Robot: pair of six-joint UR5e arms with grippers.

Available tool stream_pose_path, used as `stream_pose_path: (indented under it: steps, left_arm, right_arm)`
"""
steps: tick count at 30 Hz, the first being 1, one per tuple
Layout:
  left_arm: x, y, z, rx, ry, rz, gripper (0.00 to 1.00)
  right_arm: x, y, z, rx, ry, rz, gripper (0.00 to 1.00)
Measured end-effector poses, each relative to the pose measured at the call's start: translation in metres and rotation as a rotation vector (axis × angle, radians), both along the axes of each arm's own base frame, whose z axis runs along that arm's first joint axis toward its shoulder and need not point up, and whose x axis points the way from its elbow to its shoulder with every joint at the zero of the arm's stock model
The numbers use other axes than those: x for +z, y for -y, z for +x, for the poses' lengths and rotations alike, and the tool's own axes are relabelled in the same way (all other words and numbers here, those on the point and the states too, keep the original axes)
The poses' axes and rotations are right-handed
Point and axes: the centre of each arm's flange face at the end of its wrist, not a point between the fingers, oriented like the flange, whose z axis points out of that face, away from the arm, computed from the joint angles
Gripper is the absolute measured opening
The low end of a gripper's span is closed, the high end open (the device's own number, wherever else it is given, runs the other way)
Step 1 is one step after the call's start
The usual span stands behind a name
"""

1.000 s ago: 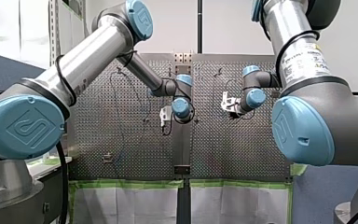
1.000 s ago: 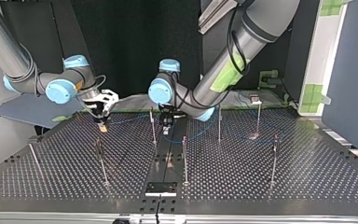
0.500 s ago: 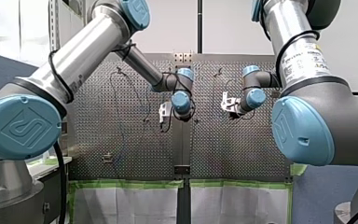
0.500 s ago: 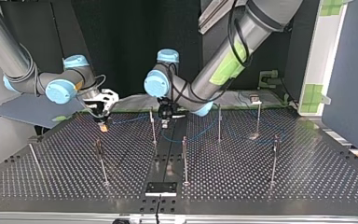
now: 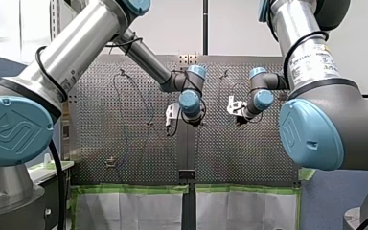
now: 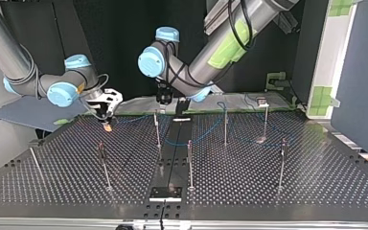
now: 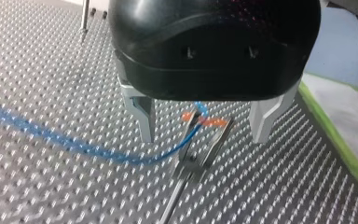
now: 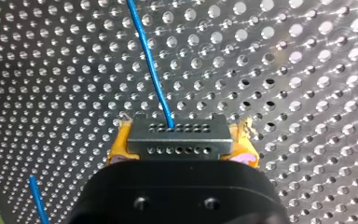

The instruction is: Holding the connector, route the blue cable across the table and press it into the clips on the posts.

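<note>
The perforated metal tabletop (image 6: pixel 316 172) fills the lower half of the top view. My left arm (image 6: pixel 230 43) comes in at one o'clock and ends over the far edge at twelve o'clock. My right arm (image 6: pixel 5 50) comes in at ten o'clock and ends low over the holes, also at ten o'clock. Thin upright posts (image 6: pixel 189 163) stand scattered from nine o'clock round to three. The blue cable (image 7: pixel 51 138) is a thin, bright blue strand. In the top view it sags in loose curves among the posts between twelve and two o'clock, too fine there to trace from post to post. In the left wrist view it slants in low over the tabletop; whether it touches I cannot tell. The metal left fingers (image 7: pixel 140 116) stand wide apart, gripping nothing. Between them the cable meets an orange-tipped clip (image 7: pixel 205 144) on a post, and the black body above hides its onward path. The yellow-padded right fingers (image 8: pixel 120 145) are clamped on the connector (image 8: pixel 179 133), a small grey block with two rows of tiny holes. The cable leaves its far face straight ahead. Another blue piece beside these fingers is cut off.
</note>
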Motion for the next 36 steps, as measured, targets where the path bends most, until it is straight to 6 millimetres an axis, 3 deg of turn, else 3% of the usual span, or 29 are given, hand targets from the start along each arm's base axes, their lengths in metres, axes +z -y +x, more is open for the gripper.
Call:
stream_pose_path:
  steps: [4,13,20,26,36]
  left_arm:
    - [-0.004,0.013,-0.015,-0.008,0.014,-0.029,1.0]
    - [0.008,0.056,-0.035,-0.044,0.079,-0.117,1.0]
    - [-0.008,0.081,-0.048,-0.043,0.052,-0.108,1.0]
    - [-0.024,0.088,-0.044,-0.003,0.027,-0.074,1.0]
    - [-0.049,0.098,-0.021,0.049,0.032,-0.06,1.0]
  right_arm:
    - [-0.001,-0.002,-0.001,-0.002,-0.007,0.014,0.0]
    - [0.0,-0.002,-0.005,-0.01,-0.009,0.021,0.0]
    - [0.007,-0.005,-0.014,-0.022,-0.006,0.019,0.0]
    - [0.019,-0.009,-0.019,-0.013,0.005,0.007,0.0]
    - [0.022,-0.011,-0.019,0.004,0.019,0.01,0.0]
